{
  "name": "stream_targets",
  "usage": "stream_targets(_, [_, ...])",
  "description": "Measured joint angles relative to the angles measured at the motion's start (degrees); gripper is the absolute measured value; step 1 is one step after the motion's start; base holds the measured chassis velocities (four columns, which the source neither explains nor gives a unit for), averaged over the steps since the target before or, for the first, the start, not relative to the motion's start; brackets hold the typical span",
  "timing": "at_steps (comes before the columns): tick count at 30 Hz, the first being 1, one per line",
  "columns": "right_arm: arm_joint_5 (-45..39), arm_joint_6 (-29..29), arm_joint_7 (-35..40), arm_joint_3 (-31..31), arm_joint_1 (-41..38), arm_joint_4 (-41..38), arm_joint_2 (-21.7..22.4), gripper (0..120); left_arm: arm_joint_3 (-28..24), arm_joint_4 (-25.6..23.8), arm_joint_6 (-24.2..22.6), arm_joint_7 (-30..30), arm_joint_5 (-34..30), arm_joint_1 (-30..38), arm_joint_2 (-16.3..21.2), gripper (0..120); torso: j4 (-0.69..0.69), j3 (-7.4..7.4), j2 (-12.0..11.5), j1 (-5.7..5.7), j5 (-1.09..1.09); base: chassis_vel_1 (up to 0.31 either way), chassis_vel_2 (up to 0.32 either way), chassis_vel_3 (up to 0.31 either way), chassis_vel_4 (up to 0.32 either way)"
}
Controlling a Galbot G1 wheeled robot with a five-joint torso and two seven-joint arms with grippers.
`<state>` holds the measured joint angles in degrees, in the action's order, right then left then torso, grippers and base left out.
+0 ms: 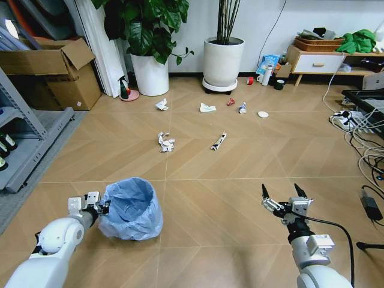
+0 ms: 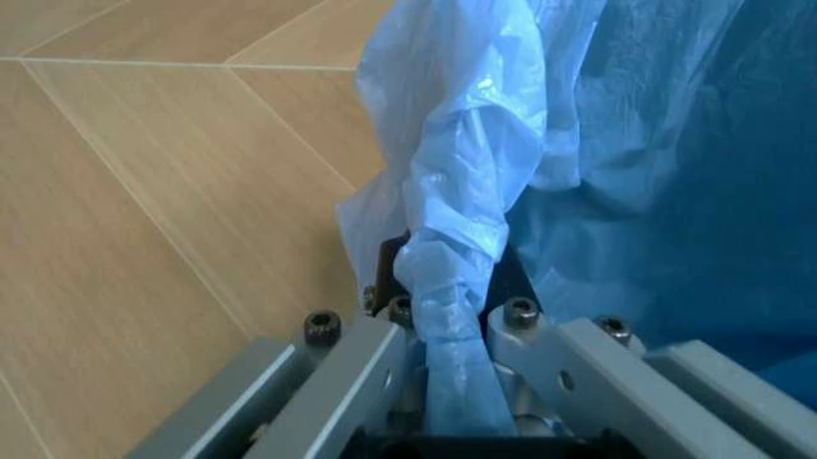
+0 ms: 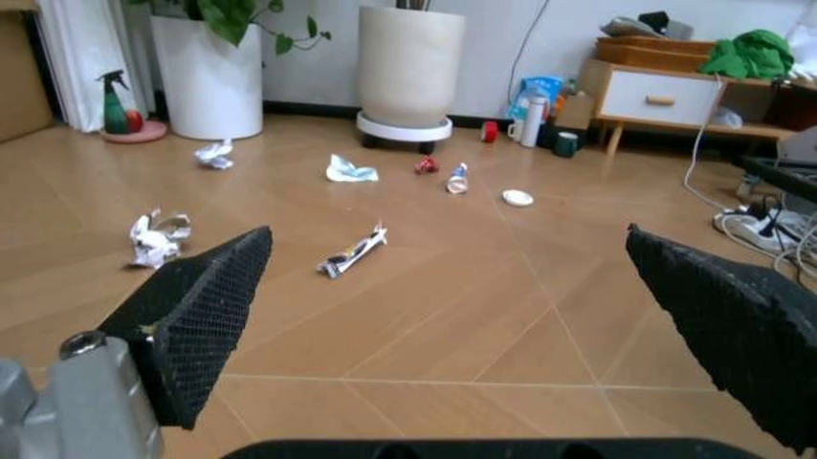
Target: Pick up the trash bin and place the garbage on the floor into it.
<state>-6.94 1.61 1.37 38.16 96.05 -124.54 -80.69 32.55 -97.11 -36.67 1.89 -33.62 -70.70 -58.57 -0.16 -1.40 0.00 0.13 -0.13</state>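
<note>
From the head view I log the trash bin (image 1: 130,208) standing on the floor (image 1: 228,192), its blue bag liner open at the top. The left gripper (image 1: 101,205) sits against the bin's rim on the side away from the right arm. The left wrist view adds what the head view cannot resolve: the left jaws are clenched on a twisted fold of the bag liner (image 2: 447,287), with the bin's blue interior just behind the fold.

The right gripper (image 1: 284,197) hovers over bare floor, well apart from the bin, jaws spread wide and holding nothing. Its wrist view confirms this, with both dark ribbed fingertips (image 3: 205,306) far apart and floor between them.

Beyond the bin, the garbage lies scattered: a crumpled paper wad (image 1: 165,142) and a twisted wrapper (image 1: 218,141) nearest, then another paper wad (image 1: 161,104), a flat white scrap (image 1: 207,108), a red wrapper (image 1: 230,101), a small bottle (image 1: 242,108) and a round lid (image 1: 263,114) farther off, near the white plant pots (image 1: 222,61).

The floor is light wood in a chevron pattern. Past the litter from the bin I note a cardboard box (image 1: 54,72), a low cabinet (image 1: 318,60) and a tangle of cables (image 1: 360,129).

The bin's base is hidden under the bag. I cannot read the bottle's label.
</note>
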Motion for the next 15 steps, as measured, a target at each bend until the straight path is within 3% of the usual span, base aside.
stream_targets(8, [-1.13, 1.25, 0.57, 0.46, -0.41, -0.89, 0.27, 100, 3.13, -6.47, 5.23, 4.48, 1.19, -3.74, -3.23, 0, 0.02, 0.0, -0.01, 0.0, 0.02, 0.0, 0.0, 0.0, 0.0])
stream_targets(10, [-0.9, 1.35, 0.55, 0.85, -0.5, -1.0, 0.41, 100, 4.31, -10.21, 8.0, 9.51, 1.43, -5.27, -5.5, 0, 0.01, 0.0, -0.01, 0.0, 0.04, 0.0, 0.0, 0.0, 0.0])
stream_targets(13, [-0.88, 1.35, 0.55, 0.91, -0.48, -1.24, 0.45, 100, 4.83, -12.6, 8.18, 12.24, 1.14, -6.07, -6.62, 0, 0.0, 0.0, -0.01, 0.01, 0.02, 0.0, 0.0, 0.0, 0.0])
stream_targets(15, [-0.85, 1.35, 0.55, 1.19, -0.38, -1.75, 0.58, 100, 5.74, -16.71, 7.76, 15.74, 0.73, -7.94, -8.01, 0, 0.0, 0.0, -0.01, 0.01, 0.04, 0.0, 0.0, 0.0, 0.0])
